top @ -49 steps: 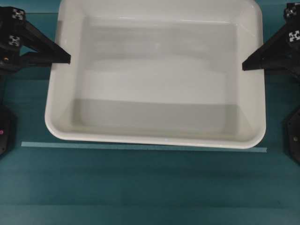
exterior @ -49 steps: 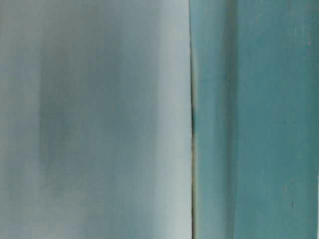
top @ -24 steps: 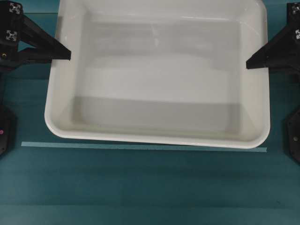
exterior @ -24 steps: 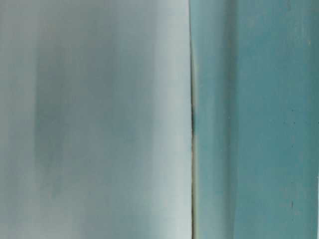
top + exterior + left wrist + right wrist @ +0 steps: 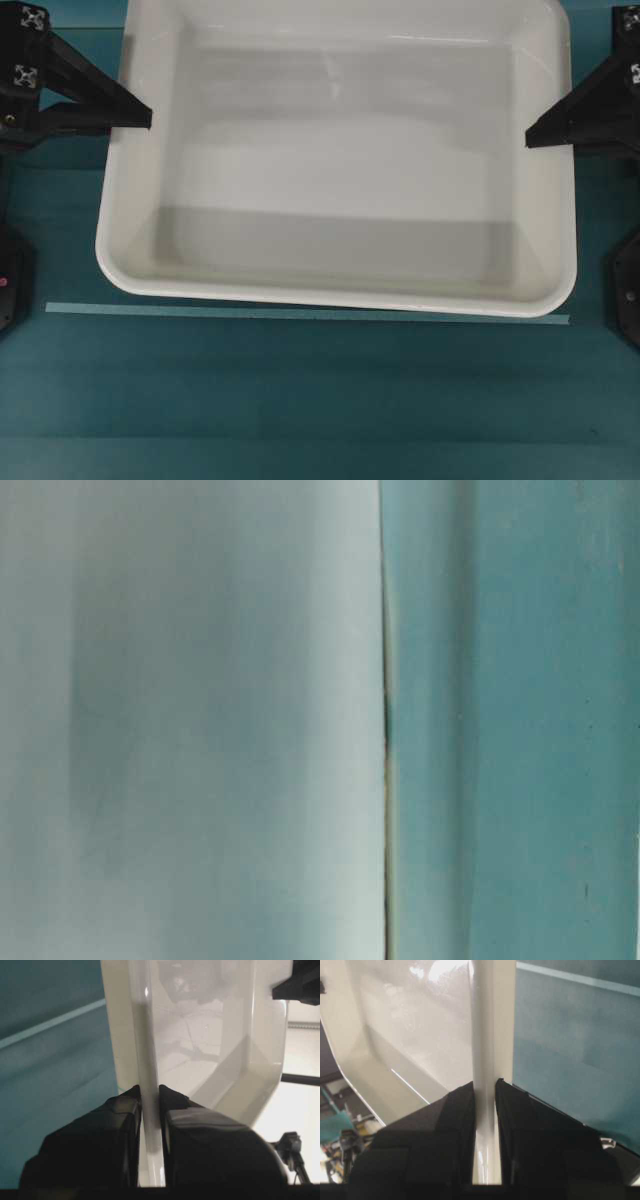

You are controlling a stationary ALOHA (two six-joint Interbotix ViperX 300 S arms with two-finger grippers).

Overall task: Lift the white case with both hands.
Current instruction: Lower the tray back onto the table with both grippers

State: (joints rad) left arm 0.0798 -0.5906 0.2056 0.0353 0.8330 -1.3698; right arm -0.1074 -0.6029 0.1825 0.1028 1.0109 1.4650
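Note:
The white case (image 5: 340,170) fills the upper middle of the overhead view, empty inside. My left gripper (image 5: 145,118) is shut on its left rim. On the opposite side, my right gripper (image 5: 530,137) is shut on the right rim. In the left wrist view the black fingers pinch the rolled rim at the left gripper (image 5: 149,1089), with the white case (image 5: 200,1035) stretching away. The right wrist view shows the same pinch at the right gripper (image 5: 484,1082) on the white case (image 5: 420,1025). A blurred white wall (image 5: 190,720) of the case fills the left of the table-level view.
The teal table (image 5: 300,400) lies below the case. A thin pale tape strip (image 5: 300,314) runs across it just in front of the case's near rim. Black arm bases stand at the left edge (image 5: 8,285) and the right edge (image 5: 628,295).
Over the last second the case has come slightly closer to the overhead camera, its right rim spreading outward, and both grippers moved with it. In the last half second almost nothing shifted.

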